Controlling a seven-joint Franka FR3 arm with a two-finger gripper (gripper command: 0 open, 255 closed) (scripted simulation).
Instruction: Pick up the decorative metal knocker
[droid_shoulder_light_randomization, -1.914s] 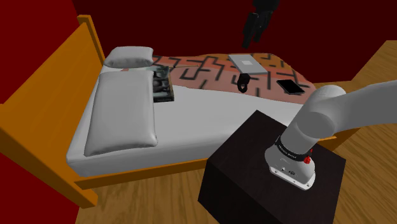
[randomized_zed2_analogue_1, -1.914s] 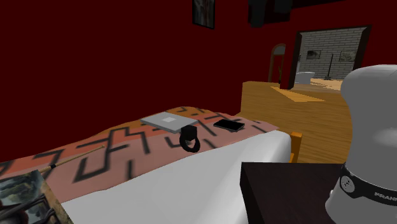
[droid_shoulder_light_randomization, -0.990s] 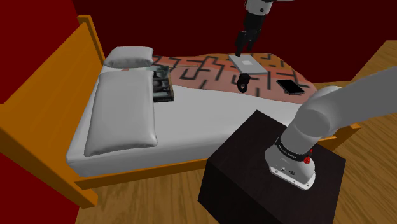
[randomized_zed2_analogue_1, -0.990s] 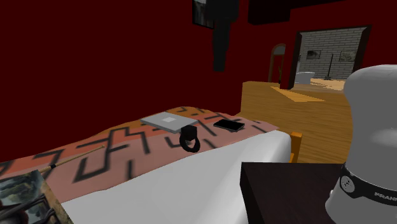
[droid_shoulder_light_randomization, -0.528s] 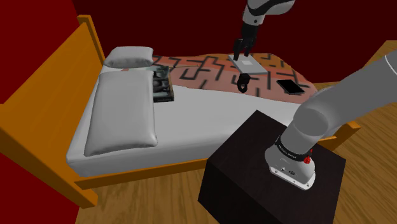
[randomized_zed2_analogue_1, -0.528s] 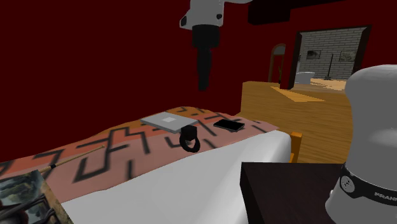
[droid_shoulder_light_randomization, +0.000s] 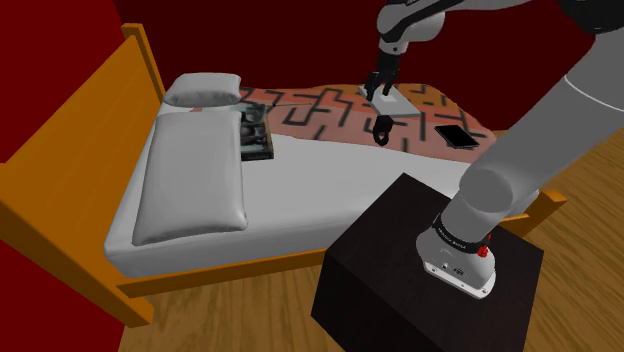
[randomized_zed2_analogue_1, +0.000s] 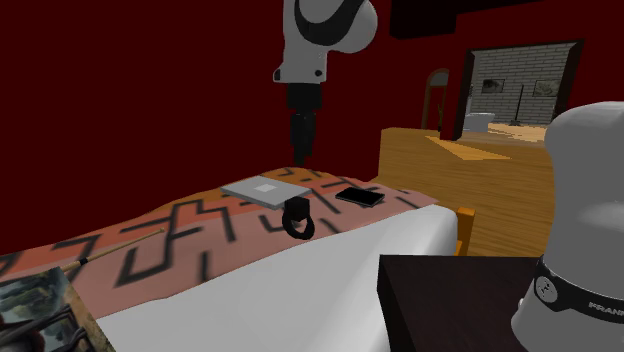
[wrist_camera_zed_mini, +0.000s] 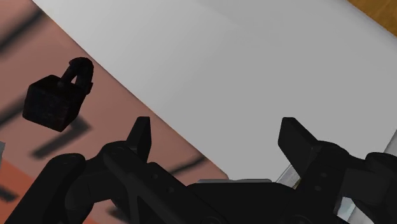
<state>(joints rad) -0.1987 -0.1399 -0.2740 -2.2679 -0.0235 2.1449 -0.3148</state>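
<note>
Gripper (wrist_camera_zed_mini: 216, 127) is hanging spread wide and empty above the laptop (droid_shoulder_light_randomization: 398, 102), because I am lining up on the black knocker (wrist_camera_zed_mini: 58, 95), sitting on the blanket (droid_shoulder_light_randomization: 320, 105) just beside that laptop.

You've got free blanket (randomized_zed2_analogue_1: 190, 235) all round the knocker (randomized_zed2_analogue_1: 297, 217), nothing touching it. Nearest obstacles, both flat & low: grey slab (randomized_zed2_analogue_1: 265, 190) just beyond it, black slab (randomized_zed2_analogue_1: 360, 196) to the second exterior view's right. Gripper (randomized_zed2_analogue_1: 300, 155), fingers apart, hangs above w/ open air beneath. Straight down onto the knocker nothing's in the way.
</note>
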